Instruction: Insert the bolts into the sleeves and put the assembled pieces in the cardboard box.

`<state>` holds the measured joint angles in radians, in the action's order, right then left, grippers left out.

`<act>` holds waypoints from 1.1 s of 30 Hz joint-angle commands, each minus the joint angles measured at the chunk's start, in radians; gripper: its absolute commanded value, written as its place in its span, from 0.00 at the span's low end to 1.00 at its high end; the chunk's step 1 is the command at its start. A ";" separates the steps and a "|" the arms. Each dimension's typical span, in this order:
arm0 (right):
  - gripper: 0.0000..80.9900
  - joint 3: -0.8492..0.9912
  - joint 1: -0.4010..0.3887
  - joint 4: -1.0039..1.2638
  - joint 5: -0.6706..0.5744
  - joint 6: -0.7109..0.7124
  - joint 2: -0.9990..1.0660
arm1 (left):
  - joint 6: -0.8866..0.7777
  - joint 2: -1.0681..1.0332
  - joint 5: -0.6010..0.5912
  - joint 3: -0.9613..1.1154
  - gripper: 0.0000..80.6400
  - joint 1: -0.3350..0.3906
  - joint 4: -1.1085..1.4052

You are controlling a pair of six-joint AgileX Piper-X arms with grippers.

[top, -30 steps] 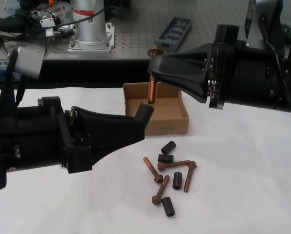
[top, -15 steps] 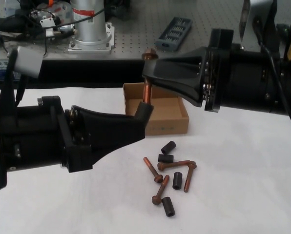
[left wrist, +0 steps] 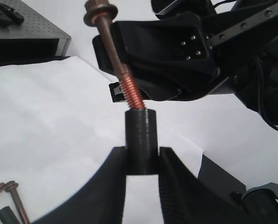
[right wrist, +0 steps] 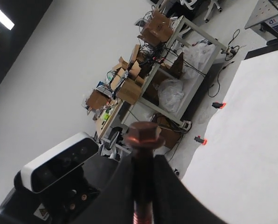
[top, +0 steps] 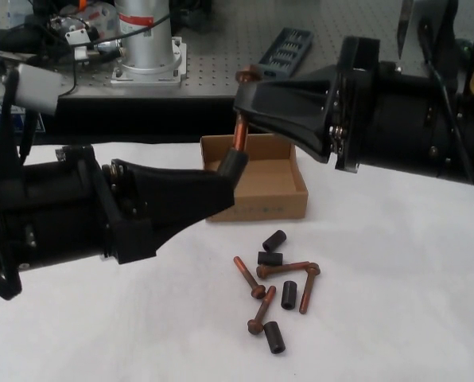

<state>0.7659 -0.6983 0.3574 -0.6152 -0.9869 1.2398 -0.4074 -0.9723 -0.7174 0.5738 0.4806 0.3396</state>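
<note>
Right gripper's bolt meets left gripper's sleeve

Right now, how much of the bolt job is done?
Barely started. The cardboard box looks empty. The right tool holds a bolt with its tip at the sleeve gripped by the left tool. Four bolts and four sleeves wait loose on the bench.

White sheet, silver post, dark bit case, cluttered shelves
</note>
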 commanded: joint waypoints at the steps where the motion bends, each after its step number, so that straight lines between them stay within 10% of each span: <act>1: 0.03 0.005 -0.014 0.002 -0.022 0.023 -0.031 | -0.013 0.009 0.053 0.011 0.01 -0.003 0.057; 33: 0.03 0.005 -0.061 -0.150 -0.037 0.273 -0.038 | -0.057 0.009 0.136 0.011 0.01 -0.003 0.057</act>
<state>0.7678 -0.7567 0.2584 -0.5397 -0.7670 1.2175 -0.4519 -0.9723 -0.6293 0.5738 0.4824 0.3616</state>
